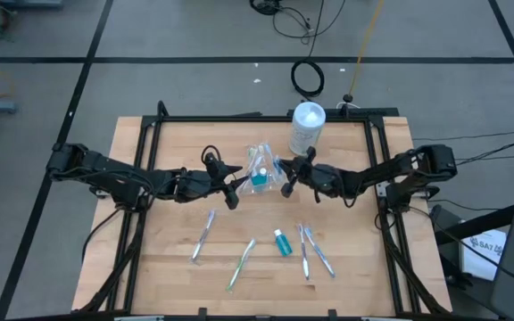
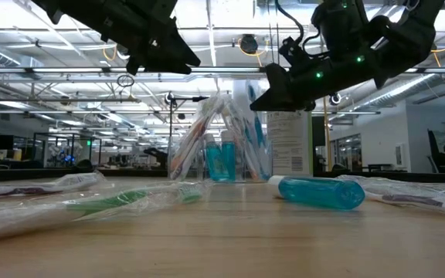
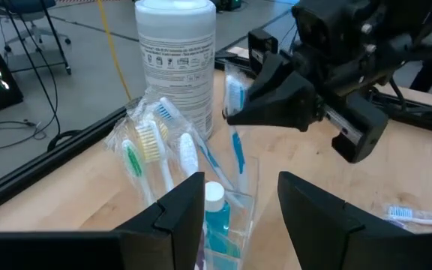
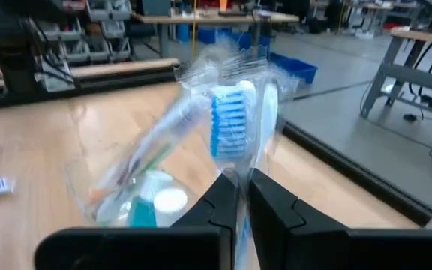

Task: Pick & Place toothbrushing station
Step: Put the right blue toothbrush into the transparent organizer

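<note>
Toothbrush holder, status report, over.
Right gripper shut on a wrapped blue toothbrush, over the clear holder. Left gripper open beside it. Wipes canister stands behind; nothing blocking.

Both arms are matte black and jointed, with black cables trailing off their bases. The right end effector (image 2: 257,104) shows small green lights on its angular, blocky housing.

a tall white tub of wipes (image 1: 307,127) stands near the top middle of the wooden table (image 1: 168,276), a black cable loop (image 1: 308,78) lies on the grey floor above it, beside a yellow cord (image 1: 361,49).
</note>
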`<move>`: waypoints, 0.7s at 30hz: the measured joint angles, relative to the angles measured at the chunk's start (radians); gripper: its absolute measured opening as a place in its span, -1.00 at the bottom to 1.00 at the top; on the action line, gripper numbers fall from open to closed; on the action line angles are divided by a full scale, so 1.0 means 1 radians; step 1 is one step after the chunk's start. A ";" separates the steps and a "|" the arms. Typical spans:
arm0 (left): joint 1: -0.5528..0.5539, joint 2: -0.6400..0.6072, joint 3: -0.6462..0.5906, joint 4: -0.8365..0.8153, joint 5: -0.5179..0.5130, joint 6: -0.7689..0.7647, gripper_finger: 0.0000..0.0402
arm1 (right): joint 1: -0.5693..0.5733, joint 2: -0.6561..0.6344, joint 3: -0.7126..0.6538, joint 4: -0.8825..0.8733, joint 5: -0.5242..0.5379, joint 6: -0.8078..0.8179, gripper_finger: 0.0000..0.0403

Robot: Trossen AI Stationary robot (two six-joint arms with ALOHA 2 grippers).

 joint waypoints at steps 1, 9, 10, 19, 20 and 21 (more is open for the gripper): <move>0.000 0.000 0.000 0.000 0.000 0.000 -0.12 | 0.000 0.000 0.000 -0.014 0.000 0.009 -0.93; 0.000 0.000 0.000 -0.004 0.000 -0.001 -0.12 | 0.000 0.000 0.000 -0.031 0.000 0.005 -0.78; 0.000 0.000 0.000 -0.004 0.000 -0.001 -0.12 | 0.000 0.001 0.000 -0.032 0.000 0.005 -0.74; 0.000 0.000 0.000 -0.005 0.000 -0.002 -0.12 | 0.001 0.001 0.000 -0.030 0.000 0.009 -0.32; 0.000 0.000 0.000 -0.005 0.000 -0.002 -0.12 | 0.001 0.001 0.000 -0.029 0.000 0.019 -0.28; 0.000 0.000 0.000 -0.006 0.000 -0.002 -0.12 | 0.001 0.001 0.000 -0.028 0.000 0.024 -0.26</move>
